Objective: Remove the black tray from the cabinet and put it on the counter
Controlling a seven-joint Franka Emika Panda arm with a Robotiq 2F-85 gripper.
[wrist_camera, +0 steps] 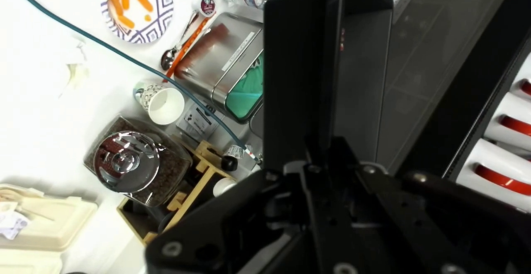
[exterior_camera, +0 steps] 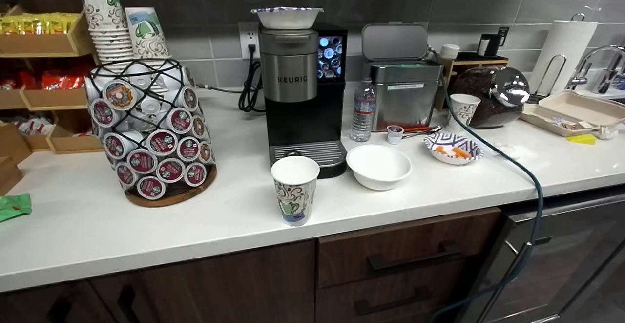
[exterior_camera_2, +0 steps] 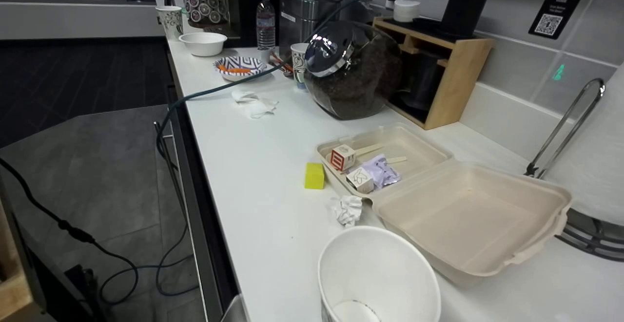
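In the wrist view, a dark flat panel with a straight upright rim, which appears to be the black tray (wrist_camera: 296, 79), stands up in front of my jaws. It hides part of the steel bin and the wall. My gripper (wrist_camera: 326, 147) has its fingers close together, apparently on the tray's rim; the contact is too dark to see exactly. Gripper and tray are out of view in both exterior views. The off-white counter (exterior_camera: 234, 225) also shows in an exterior view (exterior_camera_2: 248, 185) and below the tray in the wrist view (wrist_camera: 37, 112).
On the counter stand a paper cup (exterior_camera: 295, 191), white bowl (exterior_camera: 378, 166), coffee machine (exterior_camera: 290, 76), pod holder (exterior_camera: 154, 132), carrot plate (exterior_camera: 451, 148), steel bin (exterior_camera: 405, 96) and dark jar (exterior_camera_2: 351, 73). A cable (exterior_camera: 517, 164) crosses the counter. White-and-red items (wrist_camera: 510, 124) sit behind a black edge.
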